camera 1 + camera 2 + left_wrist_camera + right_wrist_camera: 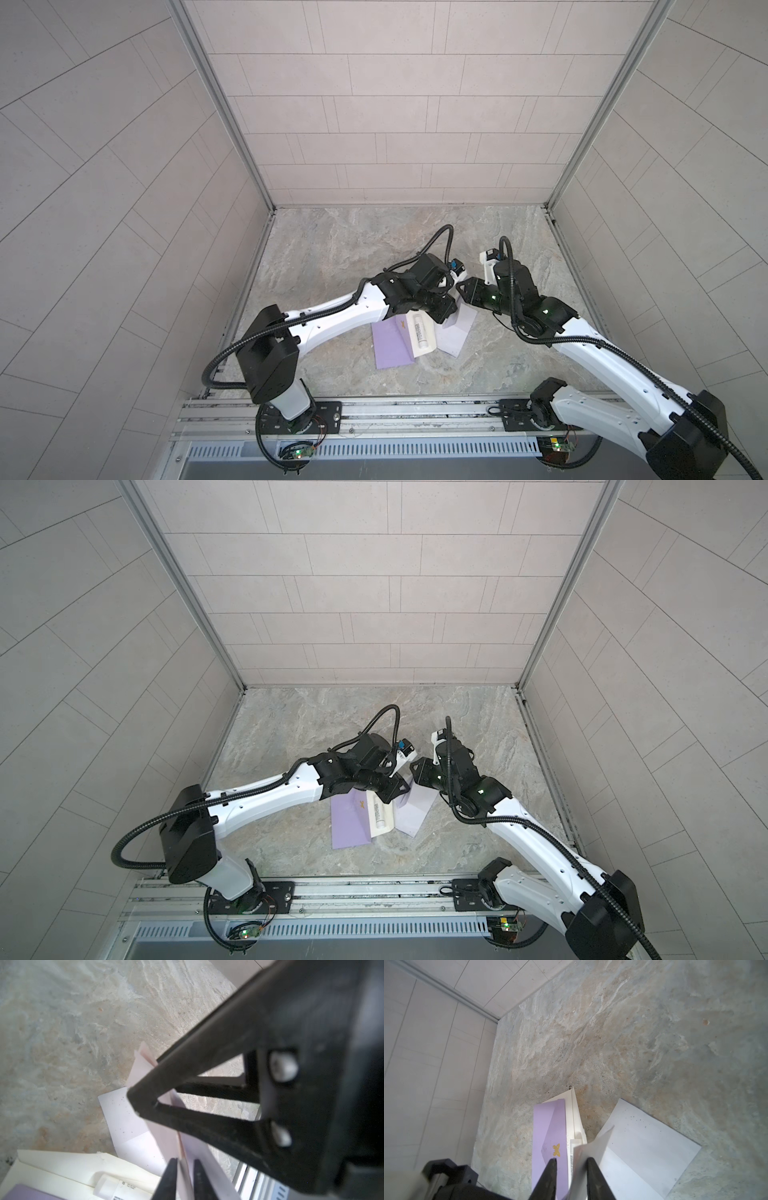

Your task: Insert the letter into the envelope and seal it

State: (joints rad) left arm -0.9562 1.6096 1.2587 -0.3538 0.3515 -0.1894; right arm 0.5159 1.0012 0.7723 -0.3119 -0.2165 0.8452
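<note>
the letter [643, 1147], a pale folded sheet, is found lying on the surface [633, 1043] just beside the cream paper, outside the envelope [548, 1126]. one panel is lifted upright. in the right wrist view that panel is seen standing in the narrow gap of the right tool [571, 1159], nearer one finger; no pinch is evident. in the left wrist view the left tool [185, 1160] is likewise narrowly parted, with a sheet edge in its gap.

risks noted:
- with neither tool visibly clamped, the raised panel could drop back or slide out.
- if both tools are closed and drawn apart, the thin paper could be creased or torn at the fold.
- the tools are crowded close together, so contact between them is possible.
- the envelope flap appears folded down under a gold butterfly sticker, so insertion is judged blocked until it is opened.
- the glue stick [420, 332], a round white tube, could be rolled off the cream paper if nudged.

materials:
- letter: thin, limp, speckled.
- envelope: lilac, matte, flat, rectangular.
- cream paper: folded.
- surface: hard, with a mottled stone pattern.
</note>
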